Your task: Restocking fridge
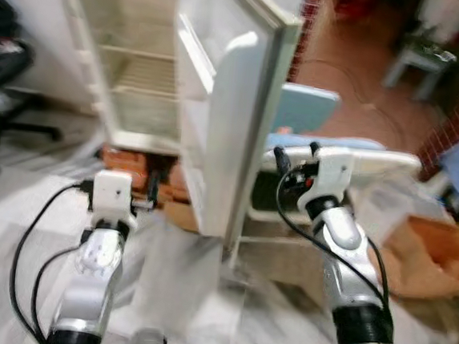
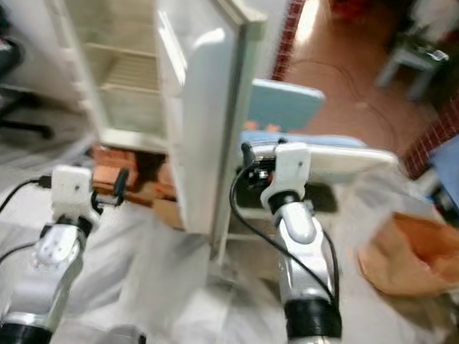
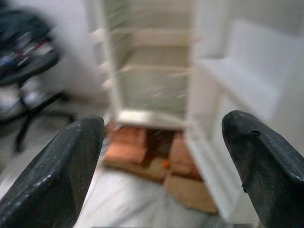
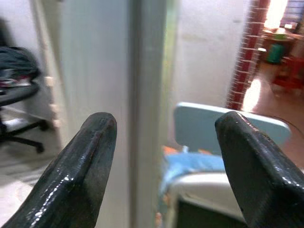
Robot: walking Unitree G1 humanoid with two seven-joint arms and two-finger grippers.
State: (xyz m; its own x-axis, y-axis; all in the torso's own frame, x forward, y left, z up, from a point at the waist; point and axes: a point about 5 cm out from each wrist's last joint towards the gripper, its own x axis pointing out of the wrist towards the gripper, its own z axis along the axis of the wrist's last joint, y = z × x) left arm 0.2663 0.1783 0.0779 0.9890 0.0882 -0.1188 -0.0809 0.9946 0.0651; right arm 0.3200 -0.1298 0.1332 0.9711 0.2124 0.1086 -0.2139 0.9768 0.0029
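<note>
The fridge (image 1: 141,76) stands open, its door (image 1: 234,116) swung wide toward the robot, and the shelves inside look bare, though blur makes the far corners hard to read. The left gripper (image 3: 166,156) is held before the cabinet's lower edge with its fingers apart and nothing between them. The right gripper (image 4: 161,161) faces the door's outer edge, fingers likewise apart and empty, with a pale blue chair (image 4: 228,128) beyond. Judging from this, restocking has barely begun: the door is open, but no item is yet in hand or on a shelf.
</note>
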